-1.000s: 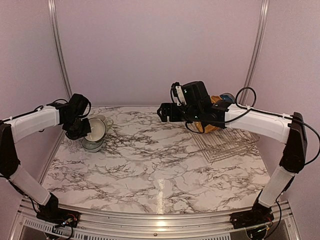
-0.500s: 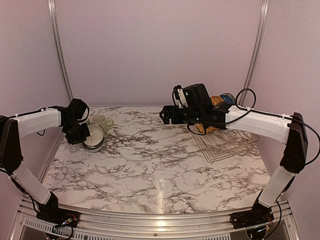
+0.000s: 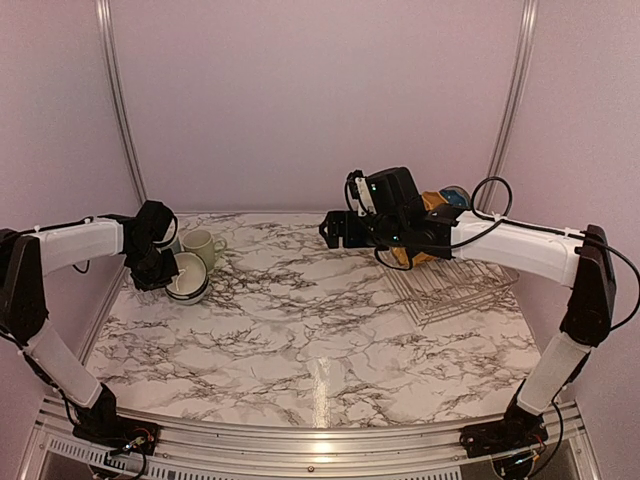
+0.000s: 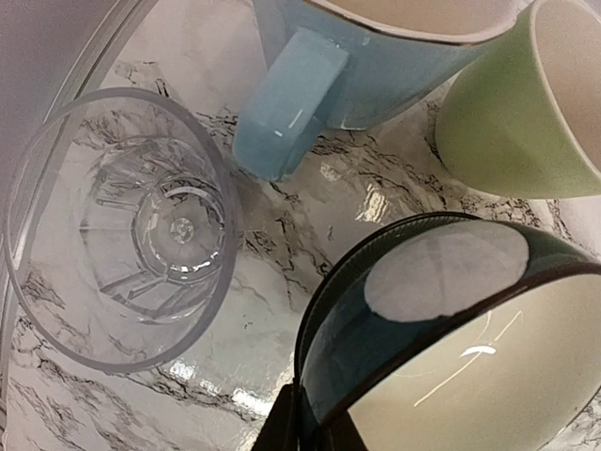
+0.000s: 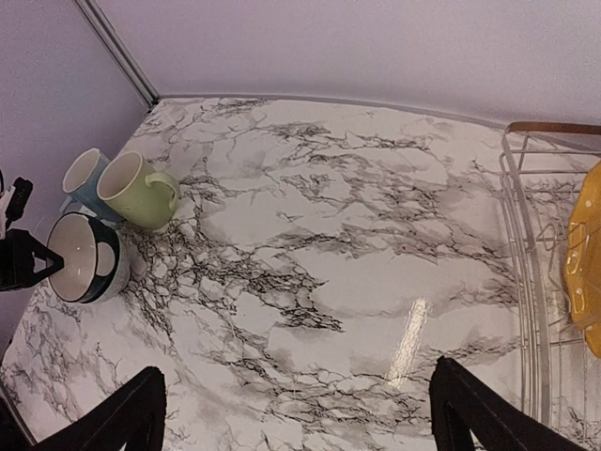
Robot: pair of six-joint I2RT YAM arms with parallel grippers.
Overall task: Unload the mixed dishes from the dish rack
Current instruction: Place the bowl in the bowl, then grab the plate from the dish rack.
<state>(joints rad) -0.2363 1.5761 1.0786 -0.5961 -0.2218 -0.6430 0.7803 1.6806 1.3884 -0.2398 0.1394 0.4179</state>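
My left gripper (image 3: 155,265) (image 4: 305,413) is shut on the rim of a bowl (image 3: 188,276) (image 4: 441,357) (image 5: 80,258), cream inside and dark blue with white dots outside. The bowl is tilted, low over the table's far left. Beside it stand a pale-green mug (image 3: 203,245) (image 4: 507,122) (image 5: 131,191), a light-blue mug (image 4: 376,56) (image 5: 83,174) and a clear glass (image 4: 122,225). The wire dish rack (image 3: 450,285) (image 5: 526,282) at the right holds a yellow plate (image 3: 405,255) (image 5: 587,263) and a blue plate (image 3: 455,193). My right gripper (image 3: 335,228) (image 5: 300,413) hangs open and empty above the table's back middle.
The side wall and its metal rail (image 3: 120,130) run close behind the mugs and the glass. Marble tabletop (image 3: 320,320) lies between the mugs and the rack.
My left gripper has lowered the bowl and drawn it slightly left, beside the mugs. The right arm has barely moved.
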